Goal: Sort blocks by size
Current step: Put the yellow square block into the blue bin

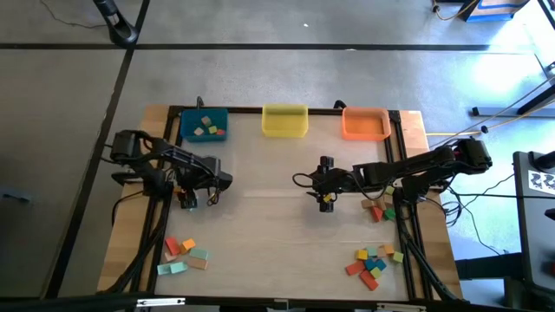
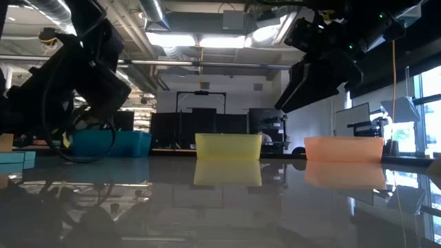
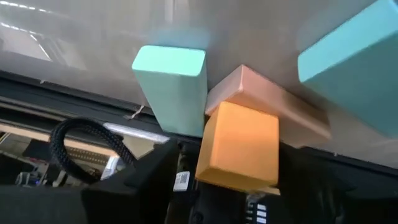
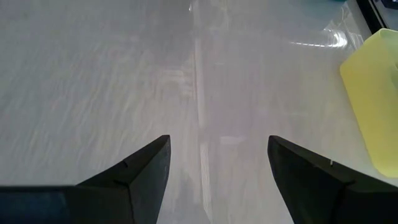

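- Blocks (image 1: 185,255) are left in two loose piles at the near corners of the worktop (image 1: 269,234); a few are already seen in the blue bin (image 1: 205,125).
- A mint block (image 3: 174,87), an orange block (image 3: 239,146) and a tan block (image 3: 273,102) are seen close together in the left wrist view.
- The left gripper (image 1: 189,199) is held above the worktop, at its pile, jaws spread at the orange block.
- The right gripper (image 4: 217,168) is held mid-worktop, jaws spread, nothing between them.
- A pick seems to be next: closing on the orange block is called for.

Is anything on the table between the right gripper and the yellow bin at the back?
Nothing visible. The right gripper hangs open and empty over mid-table, and bare tabletop runs from it to the yellow bin. The nearest blocks lie off to its right, outside that path.
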